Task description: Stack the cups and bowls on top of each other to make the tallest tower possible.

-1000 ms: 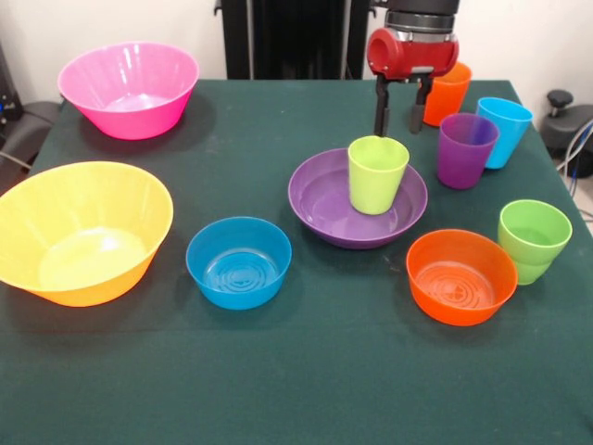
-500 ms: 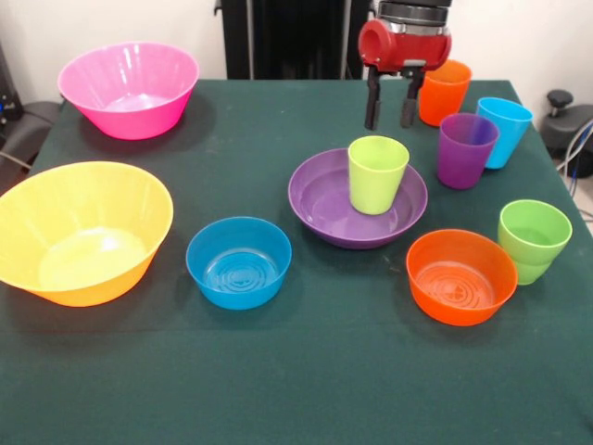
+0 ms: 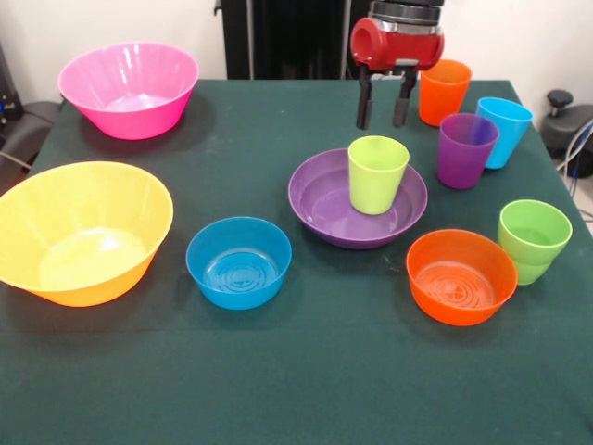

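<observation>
My end effector [image 3: 381,116] released, empty, above surface [image 3: 306,380] behind lime cup [image 3: 376,173]. Lime cup upright in purple bowl [image 3: 324,199]. Blue bowl [image 3: 238,261] apart.

Gripper [image 3: 382,111] hangs over the green table [image 3: 306,380], fingers apart, empty, just behind the purple bowl [image 3: 324,199]. Lime-yellow cup [image 3: 377,174] stands upright inside that bowl. Blue bowl [image 3: 239,261] sits left of it, orange bowl [image 3: 460,276] to the right front. Orange cup [image 3: 444,92], purple cup [image 3: 466,150], light blue cup [image 3: 503,132] cluster at far right; green cup [image 3: 533,240] beside the orange bowl. Pink bowl [image 3: 129,89] and yellow-orange bowl [image 3: 79,232] at left
</observation>
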{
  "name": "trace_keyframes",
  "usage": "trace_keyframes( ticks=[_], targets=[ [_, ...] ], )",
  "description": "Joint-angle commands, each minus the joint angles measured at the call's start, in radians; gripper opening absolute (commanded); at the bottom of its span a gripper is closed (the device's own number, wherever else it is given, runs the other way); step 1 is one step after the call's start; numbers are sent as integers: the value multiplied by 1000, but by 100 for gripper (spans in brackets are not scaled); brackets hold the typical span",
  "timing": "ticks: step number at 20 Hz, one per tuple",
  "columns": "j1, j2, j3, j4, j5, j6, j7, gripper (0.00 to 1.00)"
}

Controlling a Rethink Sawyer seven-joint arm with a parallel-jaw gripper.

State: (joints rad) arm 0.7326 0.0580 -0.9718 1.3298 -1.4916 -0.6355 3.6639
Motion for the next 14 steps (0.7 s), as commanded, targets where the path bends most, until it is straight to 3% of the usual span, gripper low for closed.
trace_keyframes(
  ticks=[1, 8, 14],
  targets=[
    [-33, 80, 138, 2, 10, 63, 92, 100],
    [-50, 77, 153, 20, 42, 104, -17, 100],
    [-56, 84, 166, 12, 54, 128, -39, 100]
  ],
)
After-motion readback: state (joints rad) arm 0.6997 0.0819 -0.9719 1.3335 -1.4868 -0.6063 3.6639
